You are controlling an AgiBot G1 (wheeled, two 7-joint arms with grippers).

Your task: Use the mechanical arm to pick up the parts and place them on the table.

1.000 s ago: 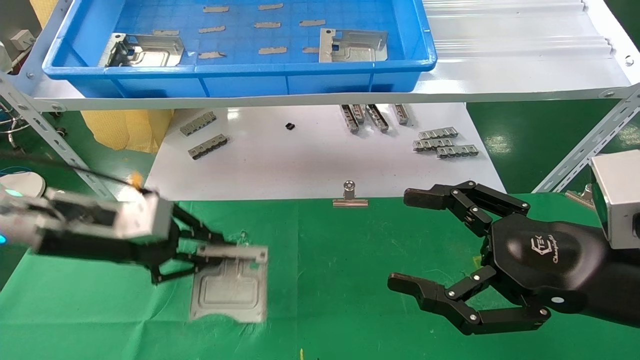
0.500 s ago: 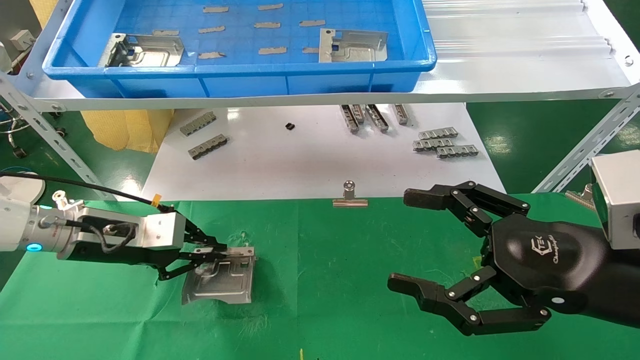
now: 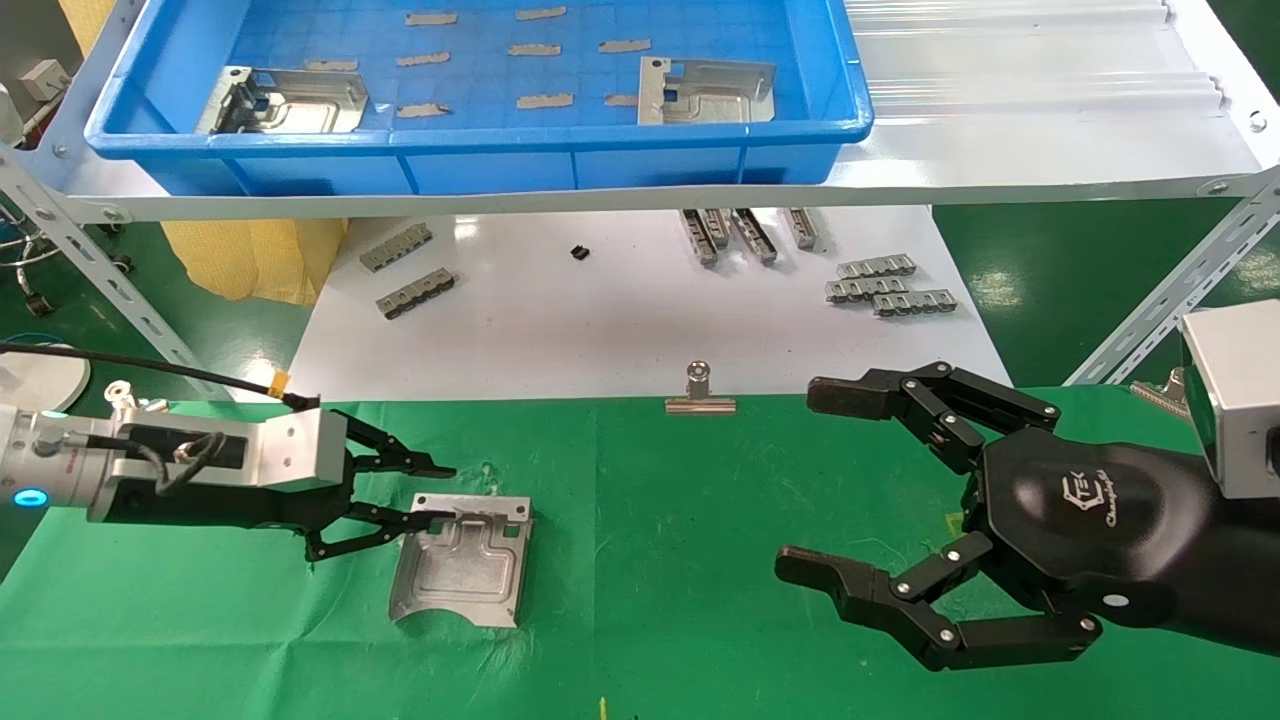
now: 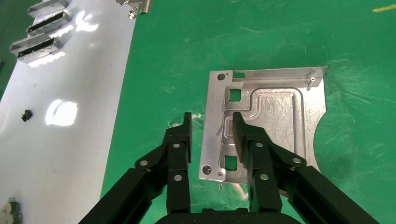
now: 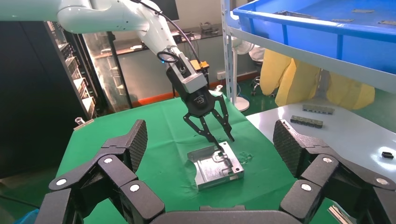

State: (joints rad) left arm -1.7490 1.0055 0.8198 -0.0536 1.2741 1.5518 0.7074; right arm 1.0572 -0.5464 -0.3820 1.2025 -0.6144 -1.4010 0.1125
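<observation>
A silver stamped part (image 3: pixel 462 568) lies flat on the green cloth table (image 3: pixel 660 520). It also shows in the left wrist view (image 4: pixel 275 109) and the right wrist view (image 5: pixel 215 166). My left gripper (image 3: pixel 443 494), on the arm with the yellow tag, is open just left of the part. In the left wrist view (image 4: pixel 212 119) one finger is over the part's end with the square holes and the other over bare cloth. My right gripper (image 3: pixel 815 480) is open and empty above the cloth at the right. Two more parts (image 3: pixel 285 100) (image 3: pixel 705 90) lie in the blue tray (image 3: pixel 480 150).
The tray stands on a raised white shelf (image 3: pixel 1040 120) with angled metal struts (image 3: pixel 1170 300). Beneath it, a glossy white board (image 3: pixel 620 320) carries grey toothed strips (image 3: pixel 890 285). A binder clip (image 3: pixel 700 395) sits at the cloth's far edge.
My left gripper has opened and let go of the part. The part was held tilted before and now lies flat on the cloth. The right arm has not moved.
</observation>
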